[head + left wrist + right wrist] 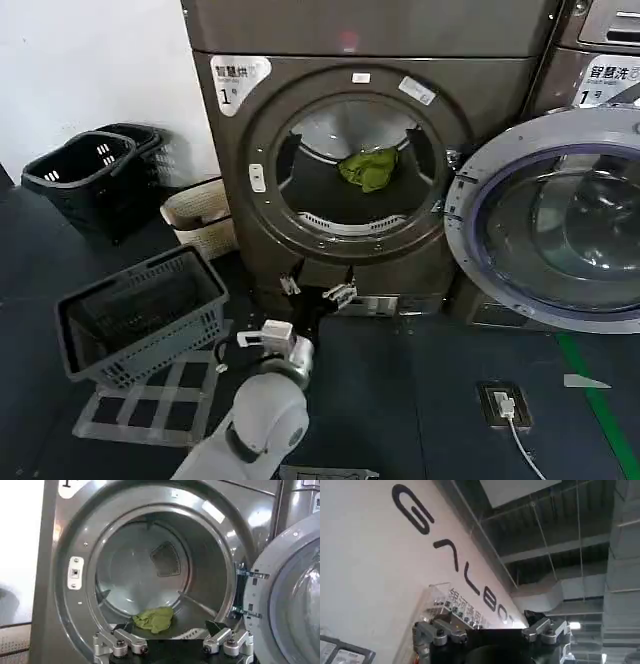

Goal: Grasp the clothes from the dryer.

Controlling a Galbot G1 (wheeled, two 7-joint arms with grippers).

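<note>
The dryer [220,190] is bronze-brown, with a white label marked "1" and its round porthole open. The clothes [368,167], a small bunched yellow-green piece, lie on the drum floor toward the back. They also show in the left wrist view, clothes [154,619] well behind the porthole's lower edge. My left gripper [315,290] hovers low in front of the dryer, below the porthole, open and holding nothing. In its wrist view the left gripper [167,630] faces the drum, short of the clothes. My right gripper [487,625] points up at a lettered wall and ceiling, open and holding nothing.
The dryer's silver-rimmed door [560,215] stands swung open to the right, in front of a neighbouring machine [600,60]. A grey basket [140,310] sits at the left on the floor, with black baskets [90,175] and a white one [200,215] behind. A power strip [503,405] lies at the right.
</note>
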